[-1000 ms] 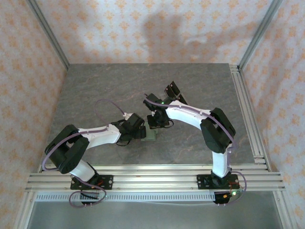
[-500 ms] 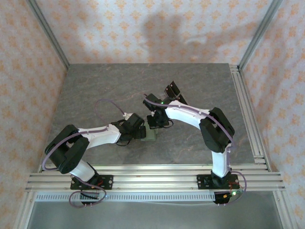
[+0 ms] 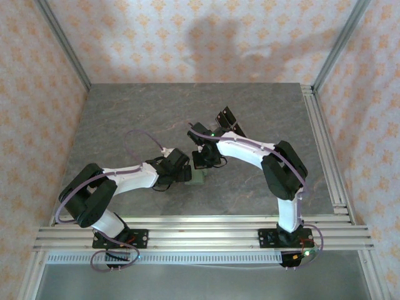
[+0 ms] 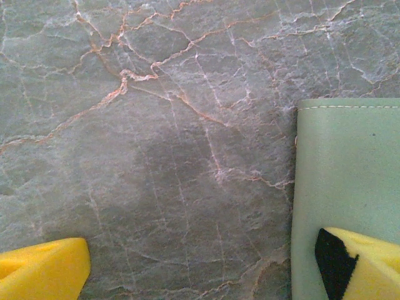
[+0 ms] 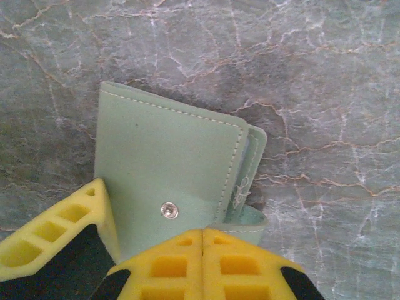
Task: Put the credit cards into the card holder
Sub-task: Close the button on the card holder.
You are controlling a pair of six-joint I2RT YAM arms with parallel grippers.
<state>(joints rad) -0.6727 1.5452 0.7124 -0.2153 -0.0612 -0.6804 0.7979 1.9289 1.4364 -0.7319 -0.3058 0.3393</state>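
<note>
Sage-green card holder (image 5: 169,156) lies folded on the bench (image 4: 156,125), just ahead of the clenched right hand (image 5: 203,234). The left hand (image 4: 200,250) is spread wide, one fingertip (image 4: 365,262) on it. Cards seem tucked inside, though the snap tab (image 5: 245,187) looks unfastened.

One card holder (image 5: 169,162), one counter (image 3: 144,112), two arms.
A single sage-green card holder lies on the one grey, veined counter, and one silver snap stud (image 5: 169,210) shows on its face. Two white-and-black arms reach over it, the left arm (image 3: 128,177) and the right arm (image 3: 250,149).
</note>
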